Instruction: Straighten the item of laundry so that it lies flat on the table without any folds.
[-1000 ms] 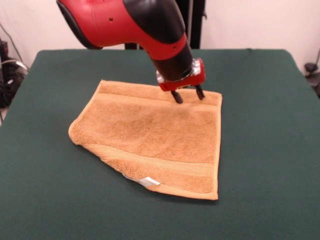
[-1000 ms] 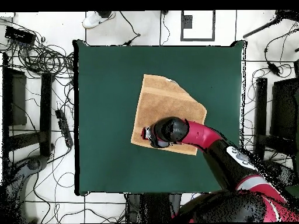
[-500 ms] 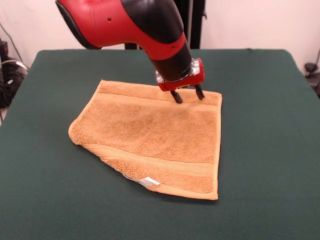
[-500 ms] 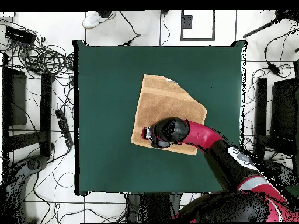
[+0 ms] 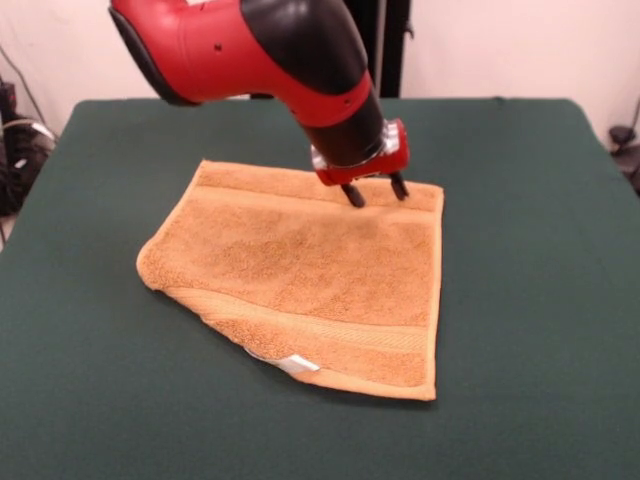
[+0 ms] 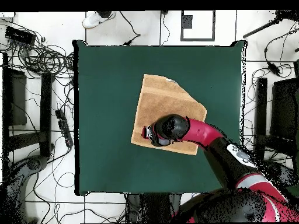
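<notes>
Front view: my gripper hangs with jaws parted over the towel's far edge; the towel lies mid-table, one corner folded under. I should grab that corner and pull outward.

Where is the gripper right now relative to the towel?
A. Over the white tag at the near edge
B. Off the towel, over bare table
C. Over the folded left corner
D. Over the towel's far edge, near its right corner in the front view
D. In the front view the open gripper hangs over the towel at its far edge, well away from the white tag.
</notes>
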